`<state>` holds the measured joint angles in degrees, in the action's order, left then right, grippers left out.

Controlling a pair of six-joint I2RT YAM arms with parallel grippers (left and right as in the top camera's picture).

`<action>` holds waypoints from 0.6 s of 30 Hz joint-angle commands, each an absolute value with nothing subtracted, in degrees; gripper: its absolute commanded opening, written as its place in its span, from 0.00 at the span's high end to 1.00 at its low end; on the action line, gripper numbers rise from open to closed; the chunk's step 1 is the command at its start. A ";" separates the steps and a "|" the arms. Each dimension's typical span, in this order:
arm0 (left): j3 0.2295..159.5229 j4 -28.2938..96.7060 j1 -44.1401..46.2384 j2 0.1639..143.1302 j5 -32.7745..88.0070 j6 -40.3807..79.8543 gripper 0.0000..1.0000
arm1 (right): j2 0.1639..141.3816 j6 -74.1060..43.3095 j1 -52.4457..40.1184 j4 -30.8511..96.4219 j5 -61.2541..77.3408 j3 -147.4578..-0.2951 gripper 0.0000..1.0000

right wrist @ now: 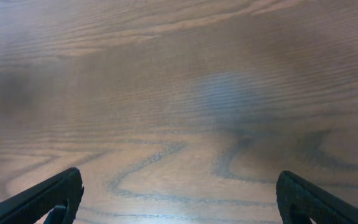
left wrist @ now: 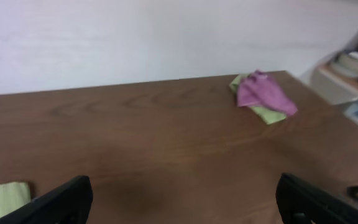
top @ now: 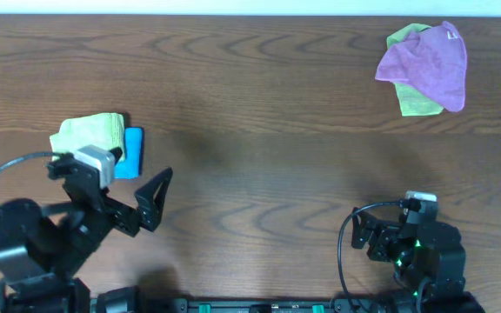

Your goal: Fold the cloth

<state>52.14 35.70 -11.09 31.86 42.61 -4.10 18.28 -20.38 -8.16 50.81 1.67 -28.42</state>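
**Surface.** The bench [top: 250,104] is dark brown wood with a wavy, flowing grain and a smooth, faintly glossy face.

**Task item.** The purple cloth [top: 429,61] is soft and napped. It lies crumpled in an irregular, rounded heap with loose folds. It rests on top of a lime-green cloth [top: 416,103], also rumpled, whose edges show above and below it.

**Left pincer** [left wrist: 184,186]. The two black fingers [left wrist: 61,199] are spread wide apart with nothing between them. The purple cloth lies well apart from this pincer, far ahead of it and off to its right, near the bench's far edge. Just beside its left finger sits a folded green cloth [top: 90,132], a flat, squared pad with rounded corners. Touching that pad's side is a folded blue cloth [top: 133,149], a neat rectangle.

**Right pincer** [right wrist: 178,180]. The fingers stand wide apart, holding nothing, over bare wood grain. In the overhead view the purple cloth lies well beyond this pincer, across the bench's depth and slightly to its right. The right wrist view shows only wood grain and the pincer's own fingers.
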 commanded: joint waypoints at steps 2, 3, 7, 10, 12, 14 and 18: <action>45.23 33.98 -8.05 25.85 30.85 -6.02 0.04 | 17.89 -20.97 -7.79 50.83 1.34 -28.32 0.01; 43.75 33.63 -7.55 24.53 29.12 -6.02 0.04 | 17.89 -20.97 -7.79 50.85 1.32 -28.32 0.01; 35.83 33.61 -5.52 17.12 21.45 -6.04 0.05 | 17.89 -20.97 -7.79 50.85 1.34 -28.32 0.01; 29.85 33.67 -4.86 11.14 17.67 -6.02 0.05 | 17.89 -20.97 -7.79 50.85 1.34 -28.32 0.01; 24.95 33.95 -4.84 6.39 15.90 -6.04 0.05 | 17.89 -20.97 -7.79 50.85 1.34 -28.32 0.01; 22.00 34.70 -4.84 3.70 15.59 -6.07 0.05 | 17.89 -20.97 -7.79 50.83 1.32 -28.34 0.01; 17.87 36.67 -4.84 0.14 13.96 -6.07 0.05 | 17.89 -20.97 -7.79 50.85 1.32 -28.32 0.01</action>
